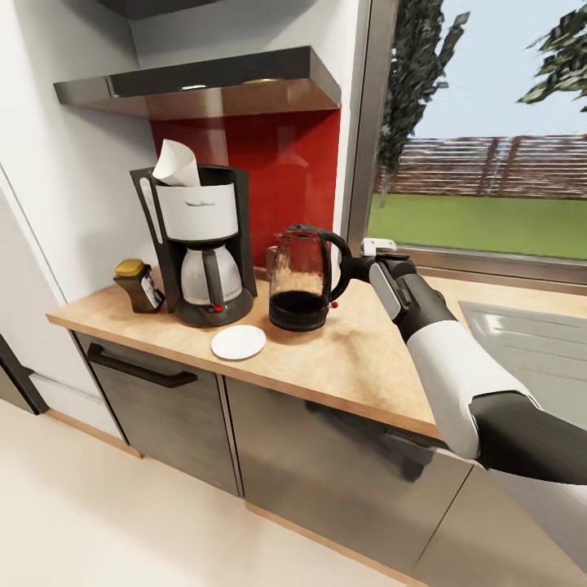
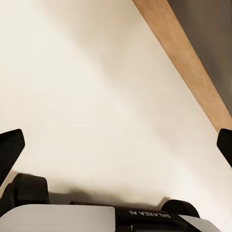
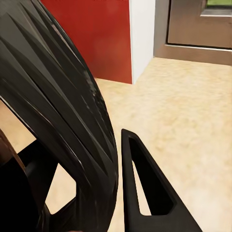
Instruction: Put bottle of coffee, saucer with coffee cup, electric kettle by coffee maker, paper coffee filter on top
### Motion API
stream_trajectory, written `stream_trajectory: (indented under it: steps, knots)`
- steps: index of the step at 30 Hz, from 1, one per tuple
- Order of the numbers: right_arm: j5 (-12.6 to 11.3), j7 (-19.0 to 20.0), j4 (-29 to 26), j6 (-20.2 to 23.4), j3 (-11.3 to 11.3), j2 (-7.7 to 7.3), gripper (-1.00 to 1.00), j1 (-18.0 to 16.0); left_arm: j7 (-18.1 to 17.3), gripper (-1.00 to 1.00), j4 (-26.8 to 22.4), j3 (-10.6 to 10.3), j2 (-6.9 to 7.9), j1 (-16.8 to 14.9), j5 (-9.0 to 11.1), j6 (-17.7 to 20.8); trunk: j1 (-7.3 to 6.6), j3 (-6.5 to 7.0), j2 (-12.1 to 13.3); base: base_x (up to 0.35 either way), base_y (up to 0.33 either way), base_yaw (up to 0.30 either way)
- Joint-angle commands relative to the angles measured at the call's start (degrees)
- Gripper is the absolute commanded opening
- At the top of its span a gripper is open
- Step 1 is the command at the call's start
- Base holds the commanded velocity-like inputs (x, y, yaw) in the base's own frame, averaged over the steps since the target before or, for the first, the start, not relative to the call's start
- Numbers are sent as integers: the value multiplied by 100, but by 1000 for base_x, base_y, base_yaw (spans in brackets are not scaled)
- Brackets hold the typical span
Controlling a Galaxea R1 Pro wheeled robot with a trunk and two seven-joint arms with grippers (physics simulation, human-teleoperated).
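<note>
The electric kettle (image 1: 300,281) is stood on the kitchen countertop (image 1: 359,359) between coffee maker (image 1: 200,244) and window, saucer (image 1: 238,342) in front, its looped handle clamped by the right gripper (image 1: 363,265); left gripper (image 2: 116,145) is held open.

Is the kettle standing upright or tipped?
Upright: the kettle sits flat on its black base on the counter, lid on top.

glossy glass electric kettle (image 1: 300,277), wood-grain kitchen countertop (image 1: 359,359)
</note>
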Motion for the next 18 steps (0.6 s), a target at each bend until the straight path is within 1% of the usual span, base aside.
stream_trajectory:
  steps: [1, 3, 7, 10, 17, 18]
  knots:
    - [-62, -51, -9, 20, 18, -3, -100, -6, -20, 100, 1, 1, 1, -3, 19, 21, 22, -24, -45, 0, 0, 0]
    - [-62, -51, -9, 20, 17, -3, -100, -6, -20, 100, 1, 1, 1, -3, 19, 21, 66, -59, -125, 0, 0, 0]
    - [-62, -51, -8, 20, 18, -3, -100, -5, -20, 100, 1, 1, 1, -3, 23, 21, 66, -59, -125, 0, 0, 0]
    - [-62, -51, -8, 20, 21, -3, -100, -5, -20, 100, 1, 1, 1, -3, 22, 21, 132, -113, -245, 0, 0, 0]
    - [-62, -51, -8, 20, 19, -3, -100, -5, -20, 100, 1, 1, 1, -3, 22, 21, 132, -113, -245, 0, 0, 0]
    - [-62, -53, -8, 20, 20, -3, -100, -5, -20, 100, 1, 1, 1, -3, 24, 21, 154, -131, -285, 0, 0, 0]
